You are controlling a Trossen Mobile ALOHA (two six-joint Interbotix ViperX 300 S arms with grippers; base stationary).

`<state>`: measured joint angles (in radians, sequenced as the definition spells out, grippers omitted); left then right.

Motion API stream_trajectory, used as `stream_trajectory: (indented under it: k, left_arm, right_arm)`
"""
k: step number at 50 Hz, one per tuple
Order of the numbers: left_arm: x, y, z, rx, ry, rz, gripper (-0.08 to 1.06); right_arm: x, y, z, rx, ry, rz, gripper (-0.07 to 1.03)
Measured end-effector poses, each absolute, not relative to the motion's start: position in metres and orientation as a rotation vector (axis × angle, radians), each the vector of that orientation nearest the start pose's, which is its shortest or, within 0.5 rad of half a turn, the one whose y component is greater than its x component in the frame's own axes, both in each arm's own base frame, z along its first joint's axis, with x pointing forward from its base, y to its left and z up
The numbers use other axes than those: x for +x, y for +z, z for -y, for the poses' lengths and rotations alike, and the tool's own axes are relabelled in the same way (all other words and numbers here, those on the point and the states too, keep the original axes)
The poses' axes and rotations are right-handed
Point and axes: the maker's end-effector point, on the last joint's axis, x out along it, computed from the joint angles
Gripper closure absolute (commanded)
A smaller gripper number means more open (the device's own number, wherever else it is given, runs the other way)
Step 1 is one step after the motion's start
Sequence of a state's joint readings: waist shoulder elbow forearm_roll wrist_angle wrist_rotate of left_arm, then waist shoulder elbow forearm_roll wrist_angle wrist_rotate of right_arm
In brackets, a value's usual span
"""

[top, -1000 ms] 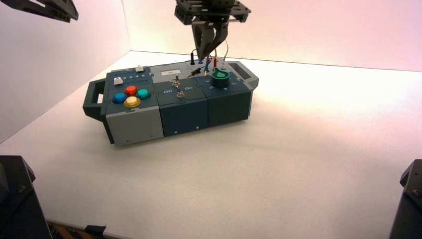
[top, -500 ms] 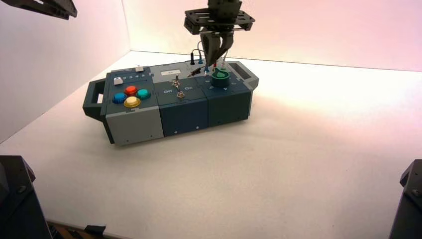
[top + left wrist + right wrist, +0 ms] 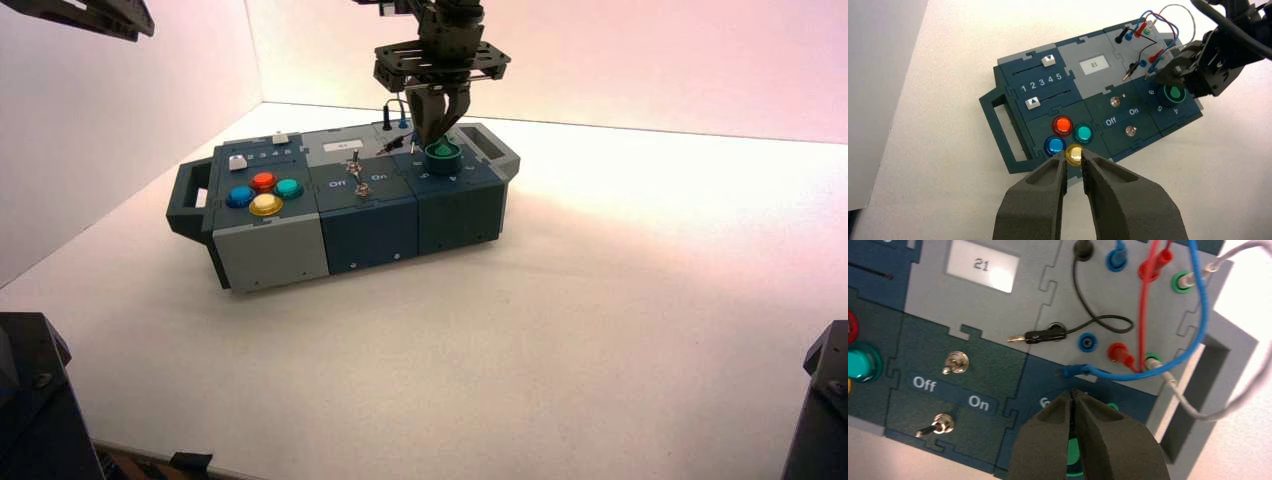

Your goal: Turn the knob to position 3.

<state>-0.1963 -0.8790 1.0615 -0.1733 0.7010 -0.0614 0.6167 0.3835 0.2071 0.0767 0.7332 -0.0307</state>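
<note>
Right gripper (image 3: pixel 437 138) lowered onto the knob (image 3: pixel 443 157) just above centre of the high view, fingertips nearly touching one another at the knob's top. Seen from the right wrist, pads (image 3: pixel 1048 440) pressed almost together over the green knob (image 3: pixel 1074 460), only a thin slit between them; cannot tell whether any part of the knob is actually pinched. Knob seated at the right end of the box (image 3: pixel 270 255), in the dark blue section beside the grey handle (image 3: pixel 1208 390). Numerals 6, 5 and 4 readable around the knob (image 3: pixel 1175 94) in the left wrist view; pointer position hidden under the fingers.

Left gripper (image 3: pixel 1074 162) raised high, at the upper left corner of the high view, well apart from the box, fingers slightly parted and holding nothing; framed low in its own view, over the yellow button (image 3: pixel 1074 154).

Elsewhere on the box: red button (image 3: pixel 1063 125), blue button (image 3: pixel 1053 145), teal button (image 3: pixel 1082 133), two toggle switches (image 3: pixel 956 363) beside "Off" and "On", a display (image 3: pixel 981 265) reading 21, and red, blue, black and white wires (image 3: pixel 1148 315) plugged in behind the knob.
</note>
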Motion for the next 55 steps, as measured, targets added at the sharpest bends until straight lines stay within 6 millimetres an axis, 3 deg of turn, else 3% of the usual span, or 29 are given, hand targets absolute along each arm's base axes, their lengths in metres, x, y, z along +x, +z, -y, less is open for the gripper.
stream_trajectory:
  k: [16,55]
  left_arm:
    - [0.207,0.177,0.061,-0.146,-0.199,-0.908,0.79]
    - [0.210,0.177,0.062,-0.170,-0.187,-0.919,0.79]
  right_arm:
    - [0.382,0.046,-0.257,-0.353,0.516,-1.293,0.99]
    - [0.372,0.046,-0.247,-0.395,0.509,-1.339,0.99]
